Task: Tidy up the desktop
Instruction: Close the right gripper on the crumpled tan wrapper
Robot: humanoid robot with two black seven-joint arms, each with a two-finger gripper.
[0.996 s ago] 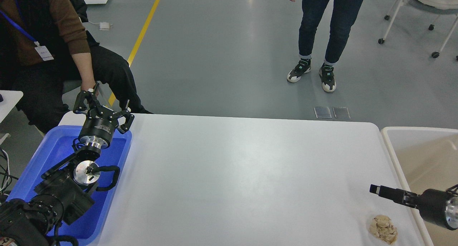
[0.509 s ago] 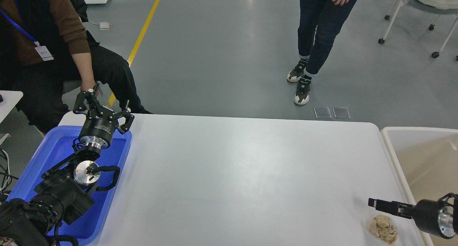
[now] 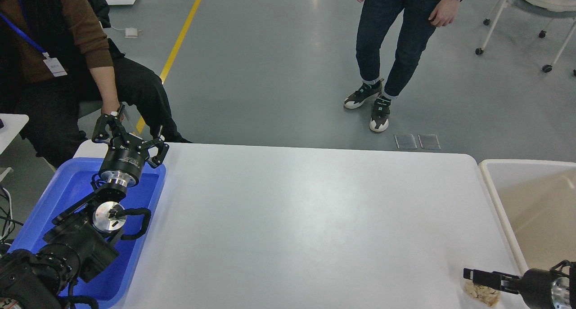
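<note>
The white desktop (image 3: pixel 292 219) fills the middle of the head view. A crumpled beige paper wad (image 3: pixel 482 294) lies at its near right corner. My right gripper (image 3: pixel 472 273) comes in from the lower right and sits just over the wad's top, covering part of it. It is seen edge-on, so its fingers cannot be told apart. My left gripper (image 3: pixel 129 132) is open and empty, held above the far end of the blue tray (image 3: pixel 63 187) at the left.
A beige-white tub (image 3: pixel 540 201) stands against the desktop's right edge. A seated person (image 3: pixel 54 66) is close behind the blue tray. A standing person (image 3: pixel 387 52) is on the floor beyond the far edge. A wheeled chair (image 3: pixel 531 12) is far right.
My right gripper has moved toward the near edge and down onto the paper wad. The standing person has stepped to the left. My left arm has not moved.
</note>
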